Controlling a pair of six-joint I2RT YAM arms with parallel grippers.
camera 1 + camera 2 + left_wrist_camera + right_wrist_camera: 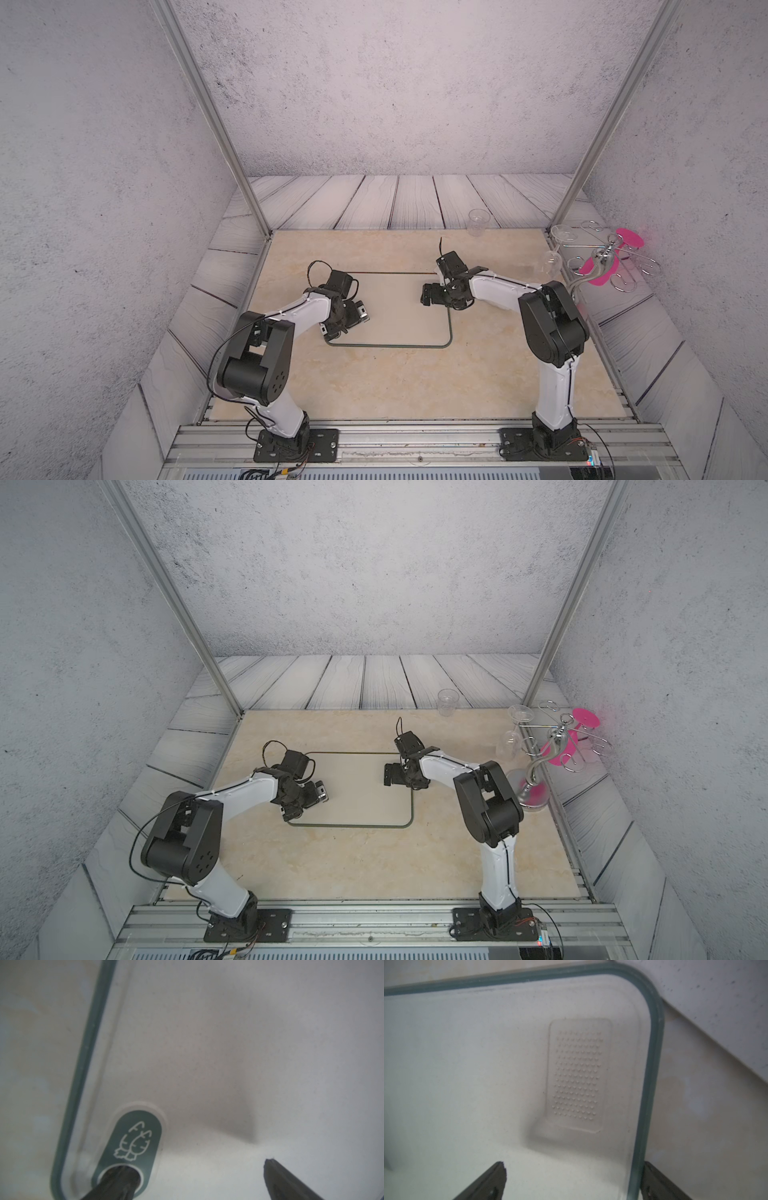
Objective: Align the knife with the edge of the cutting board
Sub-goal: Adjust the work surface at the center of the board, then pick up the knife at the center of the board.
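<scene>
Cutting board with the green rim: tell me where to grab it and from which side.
Grip the flat beige rectangular cutting board by its thin dark green rim on the right arm's side, coming low from outside. It lies flat, so probably only the edge offers a bite; the open right claw hovers over that rim near a rounded corner.

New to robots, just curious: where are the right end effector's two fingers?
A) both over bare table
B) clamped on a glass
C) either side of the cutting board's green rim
C: the right wrist view shows the right end effector open, straddling the green rim of the cutting board, with the table beyond.
</scene>
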